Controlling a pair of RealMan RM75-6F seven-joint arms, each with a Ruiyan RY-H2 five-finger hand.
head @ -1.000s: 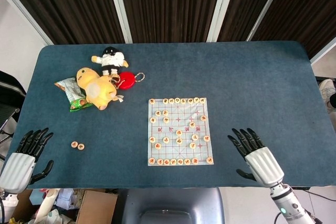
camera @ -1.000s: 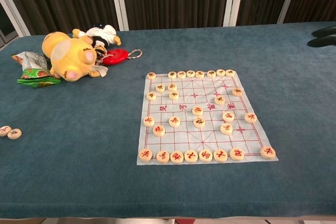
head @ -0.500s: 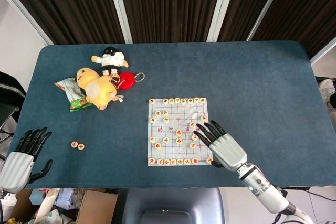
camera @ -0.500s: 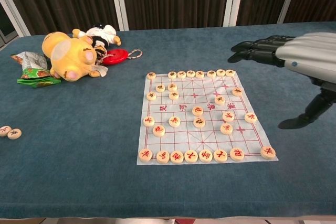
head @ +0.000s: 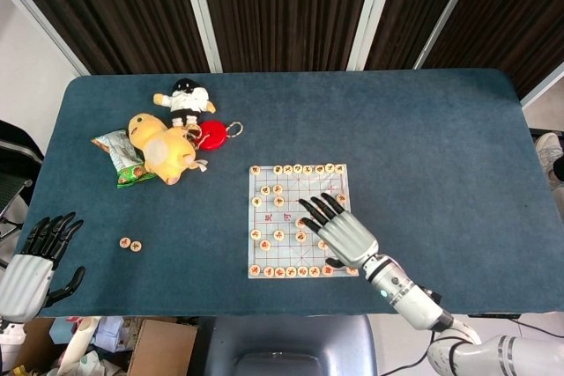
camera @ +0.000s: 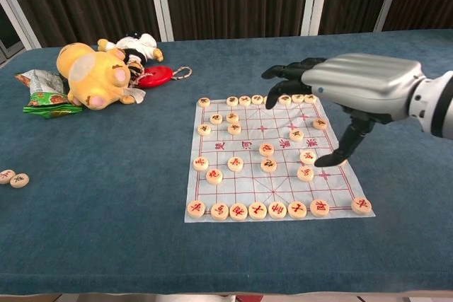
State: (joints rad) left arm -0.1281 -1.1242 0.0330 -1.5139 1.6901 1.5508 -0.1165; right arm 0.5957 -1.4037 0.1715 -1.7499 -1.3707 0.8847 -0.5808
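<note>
Beside board [head: 264, 217]: plush toys [head: 163, 149], snack bag [head: 119, 158]; right robot hand [head: 342, 233] over pcs.

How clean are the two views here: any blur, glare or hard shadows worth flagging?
Head view: even, soft light, no glare, the chess board sharp, the right hand slightly soft. Chest view: the right hand looms large, with a mild sheen on its silver back; piece markings legible; only faint shadows.
</note>
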